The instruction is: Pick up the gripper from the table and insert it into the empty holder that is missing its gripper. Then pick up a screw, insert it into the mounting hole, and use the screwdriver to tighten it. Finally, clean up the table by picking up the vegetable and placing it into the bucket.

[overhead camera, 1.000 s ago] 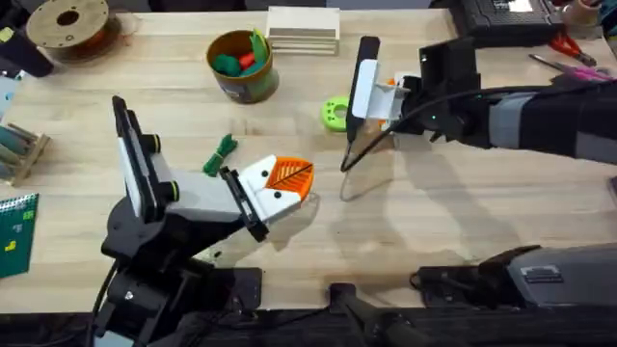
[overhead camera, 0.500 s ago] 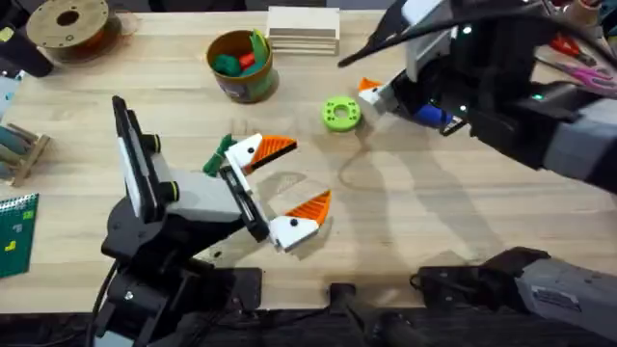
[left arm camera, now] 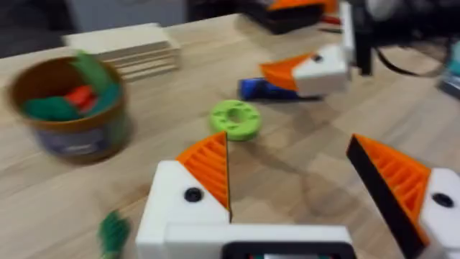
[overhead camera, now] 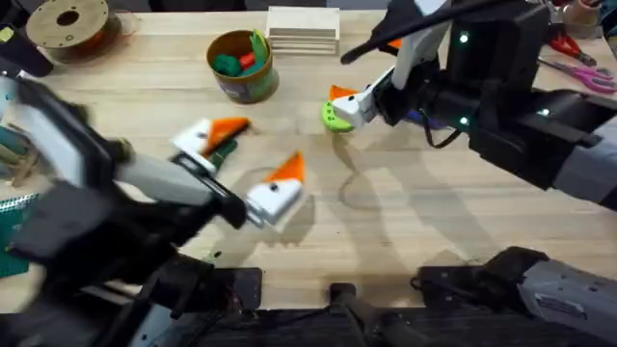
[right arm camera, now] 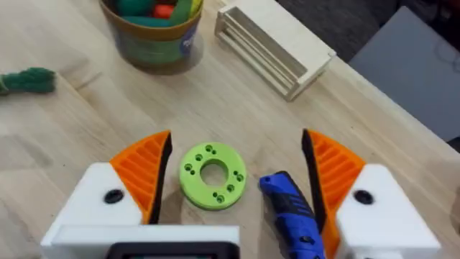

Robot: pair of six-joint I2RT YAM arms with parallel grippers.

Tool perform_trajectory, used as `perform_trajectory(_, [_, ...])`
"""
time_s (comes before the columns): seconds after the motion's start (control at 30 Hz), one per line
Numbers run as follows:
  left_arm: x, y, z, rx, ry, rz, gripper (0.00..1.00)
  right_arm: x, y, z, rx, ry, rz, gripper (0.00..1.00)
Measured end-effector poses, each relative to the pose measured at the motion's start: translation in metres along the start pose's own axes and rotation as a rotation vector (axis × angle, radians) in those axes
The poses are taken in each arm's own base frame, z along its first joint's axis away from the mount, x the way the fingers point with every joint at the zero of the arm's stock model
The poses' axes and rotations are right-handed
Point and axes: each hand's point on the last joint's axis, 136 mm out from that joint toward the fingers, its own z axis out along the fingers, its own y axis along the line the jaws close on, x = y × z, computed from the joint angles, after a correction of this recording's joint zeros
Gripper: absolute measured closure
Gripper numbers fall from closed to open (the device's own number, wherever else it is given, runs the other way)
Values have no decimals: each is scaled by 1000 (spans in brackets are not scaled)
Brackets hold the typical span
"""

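Tabletop (right arm camera: 72,122): screwdriver (right arm camera: 293,216) between right fingers (right arm camera: 338,173), touching neither.

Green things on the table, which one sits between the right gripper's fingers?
The lime-green ring disc, round with a centre hole; the dark-green vegetable lies apart, toward the bucket.

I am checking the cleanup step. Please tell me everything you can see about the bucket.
The bucket is a small round tub with a yellow-orange rim and an olive-brown printed side, plastic or card by its look. It stands upright on the wooden table at the far side, beside a stack of pale wooden slats. Green and red toy pieces already lie inside. The dark-green vegetable lies on the table, apart from it. No claw touches it.
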Motion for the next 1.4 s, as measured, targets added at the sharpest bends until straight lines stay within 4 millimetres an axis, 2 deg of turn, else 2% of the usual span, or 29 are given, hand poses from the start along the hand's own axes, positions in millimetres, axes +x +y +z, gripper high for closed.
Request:
perform_trajectory(0.1, [-18,20,-13,-156,99,-5,14,0,2,0,-4,-1,1,17])
perform_trajectory(0.17, [-21,37,-20,-272,211,-16,14,0,1,0,-4,-1,3,14])
perform_trajectory(0.3, [-4,72,-24,-469,470,-26,14,0,1,0,-4,-1,4,18])
perform_trajectory(0.43, [15,101,-9,-570,639,-34,14,0,1,0,-4,-1,5,17])
perform_trajectory(0.7, [70,122,8,-595,940,-3,14,0,2,0,-4,0,5,17])
perform_trajectory(0.9, [92,136,29,-578,1018,32,14,0,2,0,-4,1,5,17])
perform_trajectory(0.93, [105,147,32,-591,1063,16,14,0,2,0,-4,1,5,17])
perform_trajectory(0.97, [110,151,31,-599,1083,4,14,0,2,0,-4,1,5,17])
perform_trajectory(1.07, [121,161,25,-615,1121,-49,14,0,2,0,-4,1,5,17])
perform_trajectory(1.27, [129,176,28,-609,1089,-163,6,0,2,0,-4,1,5,17])
perform_trajectory(1.33, [141,176,27,-584,1122,-211,227,0,2,0,-4,1,4,17])
perform_trajectory(1.4, [142,172,32,-554,1119,-226,541,0,2,0,-4,1,4,17])
